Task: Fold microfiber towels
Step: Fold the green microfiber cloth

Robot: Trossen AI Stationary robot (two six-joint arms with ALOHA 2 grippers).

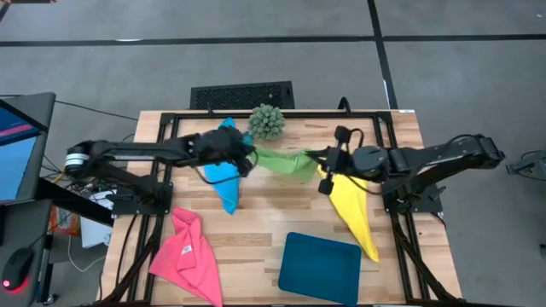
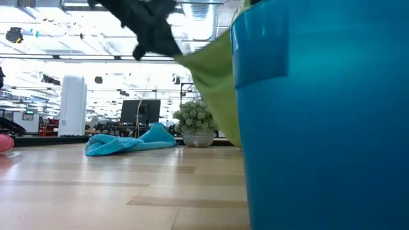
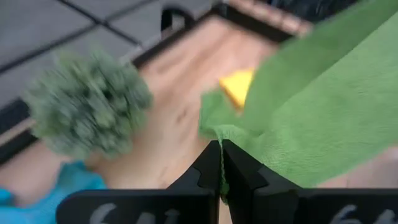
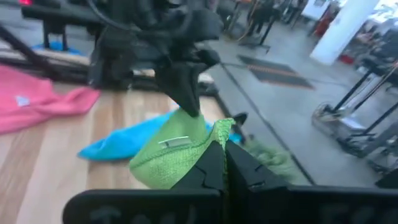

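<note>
A lime green towel (image 1: 281, 162) hangs in the air between my two grippers over the table's far middle. My left gripper (image 1: 248, 159) is shut on its left end and my right gripper (image 1: 322, 164) on its right end. In the low view the green towel (image 2: 214, 83) droops from my left gripper (image 2: 167, 46); the tray hides its lower part. The sky blue towel (image 1: 224, 183) lies bunched on the table under the left arm. The yellow towel (image 1: 354, 213) lies under the right arm, and the pink towel (image 1: 188, 254) lies at the near left. My left gripper pinches a corner of the green towel (image 3: 219, 132) between its two fingers, coming from the table's left and slanting slightly down. The cloth spreads away from the fingers, lifted off the table. My right gripper pinches the towel's opposite end (image 4: 219, 130) at a bunched edge, coming from the table's right, nearly level. The cloth sags between the two holds.
A spiky green ball plant (image 1: 266, 122) stands at the far edge, just behind the held towel. A dark teal tray (image 1: 320, 264) lies at the near edge and fills the right of the low view (image 2: 319, 128). Bare wood shows in the near middle.
</note>
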